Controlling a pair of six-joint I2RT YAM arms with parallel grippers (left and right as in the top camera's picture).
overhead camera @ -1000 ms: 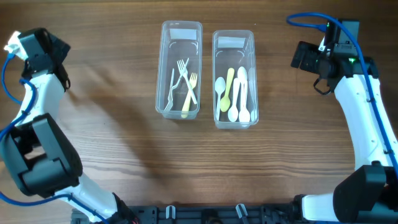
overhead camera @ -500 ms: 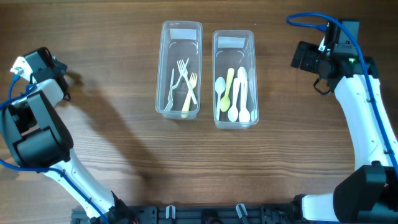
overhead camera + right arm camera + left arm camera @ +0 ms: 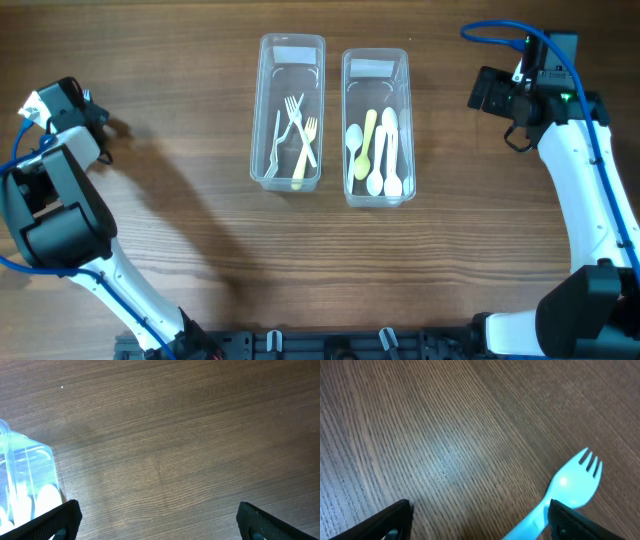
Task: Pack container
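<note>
Two clear containers stand at the table's middle: the left one [image 3: 290, 112] holds several forks, the right one [image 3: 377, 128] holds several spoons. My left gripper [image 3: 103, 130] is at the far left edge, low over the table. In the left wrist view it [image 3: 480, 529] is open, and a light blue fork [image 3: 571, 481] lies on the wood with its handle running beside the right finger [image 3: 575, 522]. The blue fork is mostly hidden in the overhead view. My right gripper [image 3: 490, 92] is open and empty, right of the spoon container; it [image 3: 162, 525] hovers over bare wood.
A corner of the spoon container [image 3: 27, 480] shows at the left of the right wrist view. The wooden table [image 3: 200, 240] stretches between the containers and both arms. A black rail [image 3: 330, 345] runs along the front edge.
My left arm has swung and come down at the far left of the table, then moved only a little in the last half second. The right arm and containers have not moved.
</note>
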